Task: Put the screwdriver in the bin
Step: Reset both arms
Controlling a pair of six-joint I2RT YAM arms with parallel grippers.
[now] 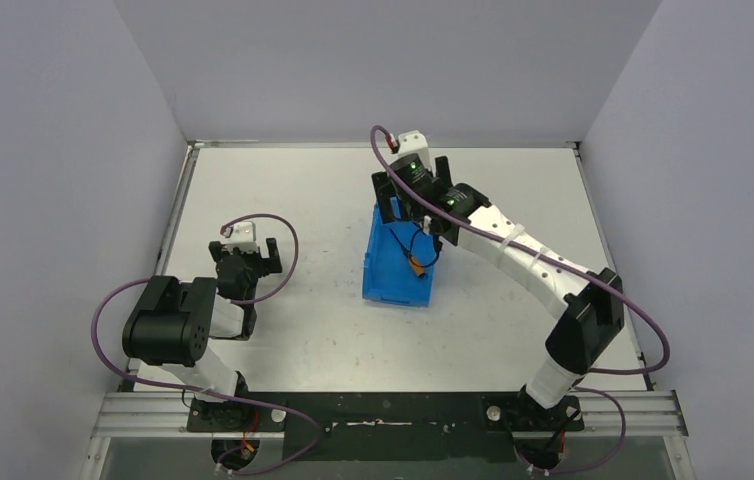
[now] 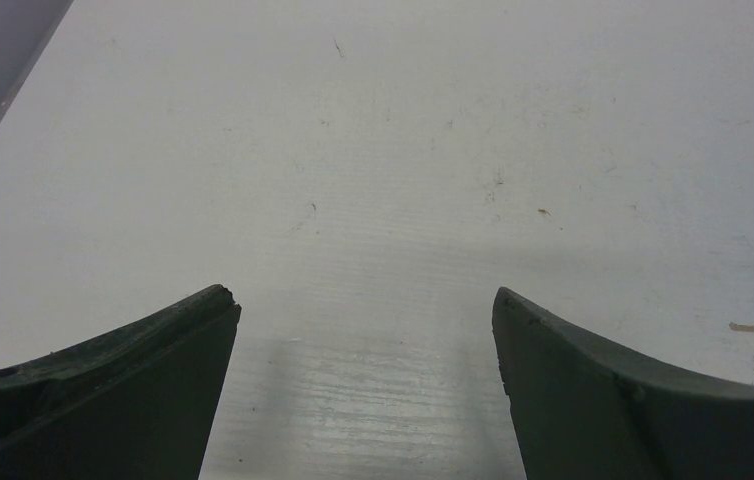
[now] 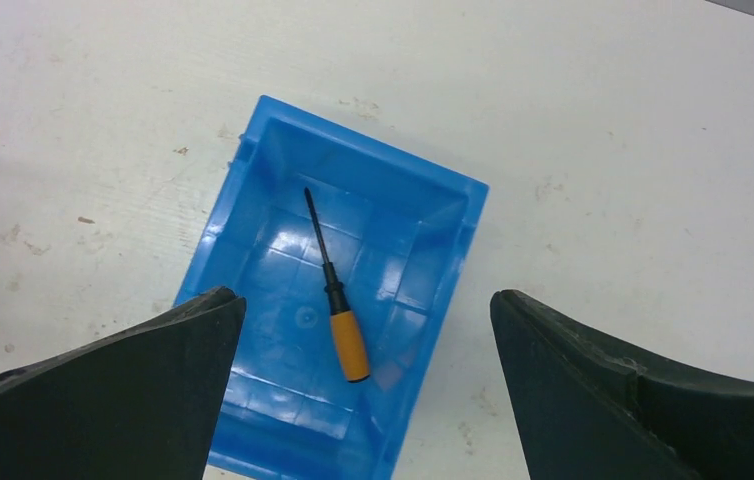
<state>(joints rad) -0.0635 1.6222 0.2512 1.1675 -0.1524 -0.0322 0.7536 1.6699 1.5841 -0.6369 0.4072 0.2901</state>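
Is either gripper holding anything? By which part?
Nothing is held. Left gripper and right gripper are both open and empty; the screwdriver lies loose in the bin.

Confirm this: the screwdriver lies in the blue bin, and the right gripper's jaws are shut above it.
Not shut: the right wrist view shows the right gripper with jaws wide open above the bin. The screwdriver does lie inside.

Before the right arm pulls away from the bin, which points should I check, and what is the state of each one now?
1. Screwdriver lies wholly inside the bin: ok.
2. Right gripper open, nothing between its fingers: ok.
3. Right gripper above the bin, clear of its walls: ok.
4. Bin upright on the table: ok.
5. Left gripper open, over bare table, away from the bin: ok.
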